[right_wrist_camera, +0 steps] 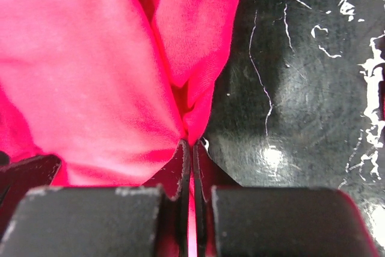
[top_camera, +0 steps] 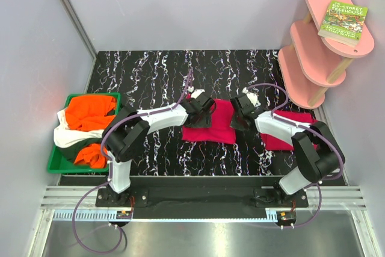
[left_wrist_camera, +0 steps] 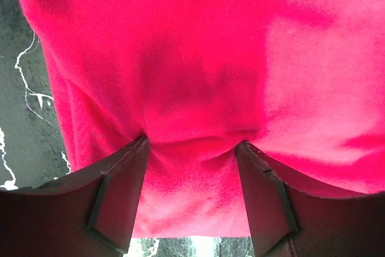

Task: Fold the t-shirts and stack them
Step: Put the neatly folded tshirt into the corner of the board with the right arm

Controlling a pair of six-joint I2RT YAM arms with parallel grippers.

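Observation:
A crimson-pink t-shirt (top_camera: pixel 215 126) lies partly folded on the black marbled table, mid-centre. My left gripper (top_camera: pixel 203 114) is at its left edge. In the left wrist view the gripper (left_wrist_camera: pixel 192 145) is partly shut, its fingers (left_wrist_camera: pixel 120 191) still apart and resting on the pink cloth (left_wrist_camera: pixel 198 58). My right gripper (top_camera: pixel 238 118) is at the shirt's right edge. In the right wrist view it (right_wrist_camera: pixel 191 144) is shut on a bunched fold of the pink cloth (right_wrist_camera: pixel 90 70). A second folded crimson-pink shirt (top_camera: pixel 281 141) lies under my right arm. Orange (top_camera: pixel 87 111) and white (top_camera: pixel 66 136) shirts are piled in the tray.
A green plastic tray (top_camera: pixel 60 167) stands at the table's left edge. A pink tiered shelf (top_camera: pixel 313 52) with a book (top_camera: pixel 343 21) on top stands at the back right. Grey walls close in the table on both sides and behind.

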